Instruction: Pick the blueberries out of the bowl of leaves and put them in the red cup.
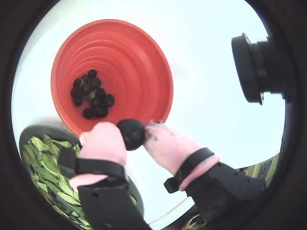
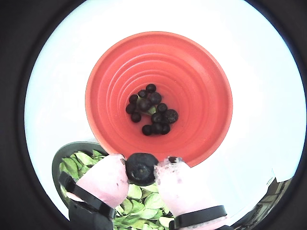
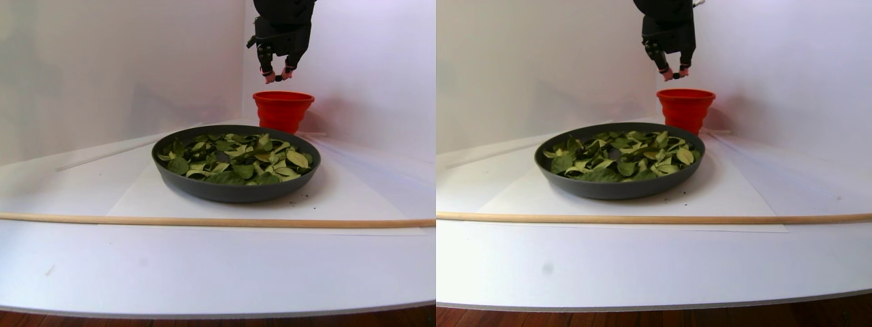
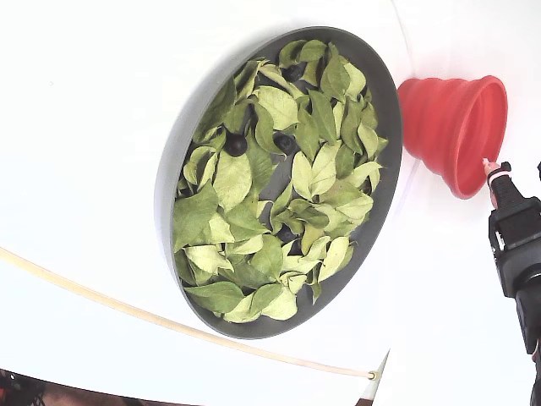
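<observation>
— What's hard to see?

— The bowl (image 4: 385,93) is cut off in both wrist views, and in the fixed view most blueberries (image 4: 236,145) hide under the leaves (image 4: 232,179).

— Textures?

— The red cup (image 2: 201,81) is ribbed in stepped rings with berries at its bottom. The gripper (image 2: 141,168), with soft pink fingertips (image 2: 103,179), pinches one blueberry (image 2: 140,169) above the cup's rim.

— Surface?

— A white worktop (image 3: 204,266), a wooden dowel (image 3: 204,221) across it, plain white walls.

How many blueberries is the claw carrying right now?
1: a blueberry pinched in the claw between its pink fingertips, over the red cup rim. No other shows in its grip.
</observation>
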Controlling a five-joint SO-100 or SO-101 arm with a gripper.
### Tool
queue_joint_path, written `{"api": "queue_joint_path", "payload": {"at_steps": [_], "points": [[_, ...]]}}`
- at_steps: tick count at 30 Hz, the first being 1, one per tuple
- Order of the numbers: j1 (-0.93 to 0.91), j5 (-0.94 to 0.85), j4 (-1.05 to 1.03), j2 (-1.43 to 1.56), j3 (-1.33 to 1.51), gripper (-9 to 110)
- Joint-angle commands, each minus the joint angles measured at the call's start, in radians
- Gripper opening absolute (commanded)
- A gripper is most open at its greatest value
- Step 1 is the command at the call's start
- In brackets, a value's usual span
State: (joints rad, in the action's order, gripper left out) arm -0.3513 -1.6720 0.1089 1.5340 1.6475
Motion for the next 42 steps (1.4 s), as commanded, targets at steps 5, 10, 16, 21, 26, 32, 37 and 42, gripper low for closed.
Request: {"api": "queue_joint_path", "payload": {"at_steps": [5, 10, 16, 21, 26, 32, 37, 42], "points": [[-0.035, -0.005, 0.0, 0.014, -0.115, 9], [-0.041, -0.006, 0.0, -0.023, -0.149, 9], [-0.054, -0.005, 0.0, -0.074, -0.195, 9], [-0.054, -0.008, 0.0, -0.109, -0.227, 9], [-0.052, -0.003, 0.005, -0.12, -0.238, 11], [-0.04, -0.014, 0.029, -0.087, -0.213, 16], [-0.032, -0.023, 0.029, -0.043, -0.19, 16], [-0.015, -0.023, 0.012, 0.014, -0.161, 16]]}}
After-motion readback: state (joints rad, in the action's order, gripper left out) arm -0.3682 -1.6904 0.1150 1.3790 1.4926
